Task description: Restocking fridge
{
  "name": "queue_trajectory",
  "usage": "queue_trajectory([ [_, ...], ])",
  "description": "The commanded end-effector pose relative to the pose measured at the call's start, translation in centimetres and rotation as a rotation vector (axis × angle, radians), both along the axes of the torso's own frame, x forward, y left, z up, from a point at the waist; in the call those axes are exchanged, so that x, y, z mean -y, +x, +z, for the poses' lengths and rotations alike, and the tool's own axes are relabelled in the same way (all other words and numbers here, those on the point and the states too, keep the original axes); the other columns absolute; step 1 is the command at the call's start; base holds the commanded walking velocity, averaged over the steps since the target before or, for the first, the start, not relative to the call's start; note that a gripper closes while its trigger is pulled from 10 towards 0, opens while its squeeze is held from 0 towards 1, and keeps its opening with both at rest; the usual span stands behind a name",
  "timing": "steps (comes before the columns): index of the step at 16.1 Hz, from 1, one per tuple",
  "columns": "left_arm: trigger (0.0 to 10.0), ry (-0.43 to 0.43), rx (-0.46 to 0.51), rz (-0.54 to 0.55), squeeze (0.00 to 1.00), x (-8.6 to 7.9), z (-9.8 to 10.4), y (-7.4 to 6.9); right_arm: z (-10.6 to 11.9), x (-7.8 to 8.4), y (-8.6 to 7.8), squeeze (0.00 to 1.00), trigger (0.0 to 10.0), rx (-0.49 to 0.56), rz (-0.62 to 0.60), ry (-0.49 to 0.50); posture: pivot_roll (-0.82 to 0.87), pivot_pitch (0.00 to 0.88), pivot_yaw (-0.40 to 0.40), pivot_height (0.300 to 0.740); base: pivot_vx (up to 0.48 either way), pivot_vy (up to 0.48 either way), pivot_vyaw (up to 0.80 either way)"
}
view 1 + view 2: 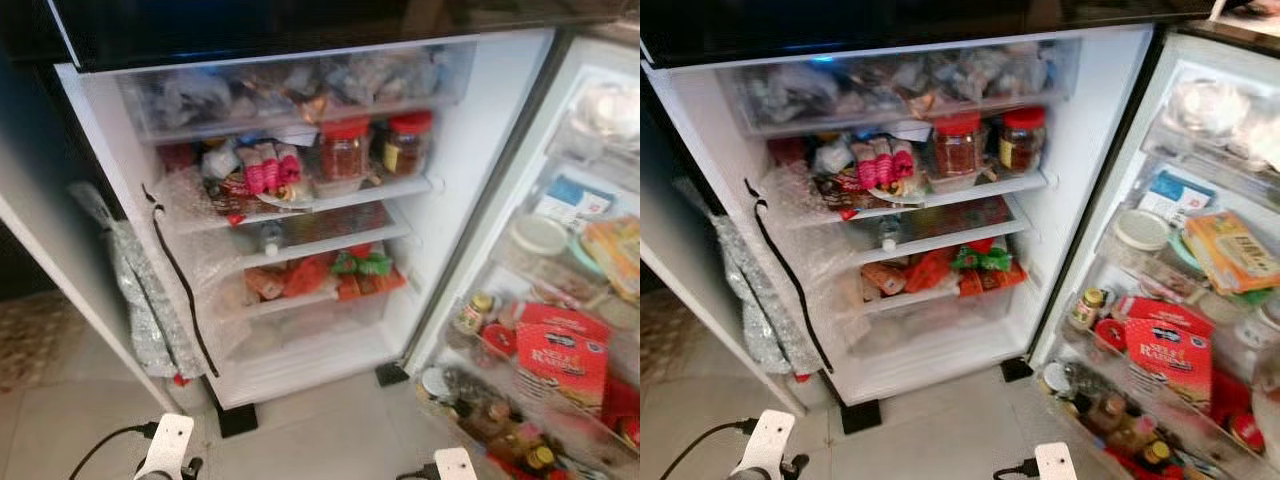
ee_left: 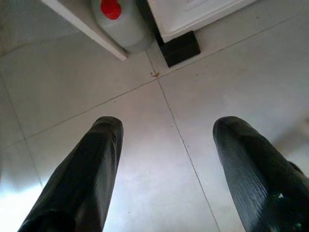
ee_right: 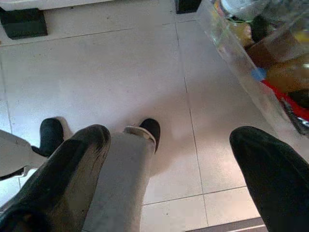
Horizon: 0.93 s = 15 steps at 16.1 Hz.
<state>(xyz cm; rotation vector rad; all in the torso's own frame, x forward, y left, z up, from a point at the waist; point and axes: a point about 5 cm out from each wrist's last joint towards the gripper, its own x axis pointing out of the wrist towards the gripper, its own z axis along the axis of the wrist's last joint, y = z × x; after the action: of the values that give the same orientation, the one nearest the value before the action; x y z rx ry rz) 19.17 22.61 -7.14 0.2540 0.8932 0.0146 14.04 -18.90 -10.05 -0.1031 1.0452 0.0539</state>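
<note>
From the head views you face the open fridge (image 1: 300,200), its shelves crowded: two red-lidded jars (image 1: 345,150) stand on an upper shelf, pink packets (image 1: 268,168) lie to their left, and orange and green packets (image 1: 330,272) lie on a lower shelf. The open door (image 1: 1180,300) on your right holds a red box (image 1: 1168,352), jars and bottles in its racks.

In your left wrist view, the left pincer (image 2: 166,145) hangs wide apart over the tiled floor (image 2: 193,96), holding nothing, with a red-capped jug (image 2: 120,19) beside the fridge's black foot (image 2: 181,47).

In your right wrist view, the right pincer (image 3: 169,154) is likewise wide and empty above the floor, near the door's bottom rack (image 3: 251,72).
</note>
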Motion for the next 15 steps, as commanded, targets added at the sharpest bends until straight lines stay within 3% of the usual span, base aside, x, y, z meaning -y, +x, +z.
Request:
queue_trajectory([
  [1,10.0,-0.006,-0.018,-0.007,0.0,0.2,-0.3,-0.47,-0.06,0.35,-0.26,0.0,10.0,-0.011,-0.003,-0.011,-0.12,0.0,0.012,0.74,0.0,0.0,0.0],
  [5,10.0,-0.015,-0.031,0.012,0.0,0.23,-0.51,-0.83,-0.07,0.35,-0.27,0.0,10.0,-0.013,0.003,-0.014,-0.12,0.0,0.011,0.74,0.0,0.0,0.0],
  [11,10.0,-0.008,-0.042,-0.002,0.0,0.27,-0.61,-1.02,-0.11,0.26,-0.37,0.0,10.0,-0.016,0.011,-0.016,-0.12,0.0,0.013,0.74,0.0,0.416,0.0],
  [15,10.0,-0.008,-0.045,-0.009,0.0,0.27,-0.64,-1.07,-0.15,0.21,-0.47,0.0,10.0,-0.018,0.01,-0.016,-0.12,0.0,0.019,0.74,0.0,0.065,0.0],
])
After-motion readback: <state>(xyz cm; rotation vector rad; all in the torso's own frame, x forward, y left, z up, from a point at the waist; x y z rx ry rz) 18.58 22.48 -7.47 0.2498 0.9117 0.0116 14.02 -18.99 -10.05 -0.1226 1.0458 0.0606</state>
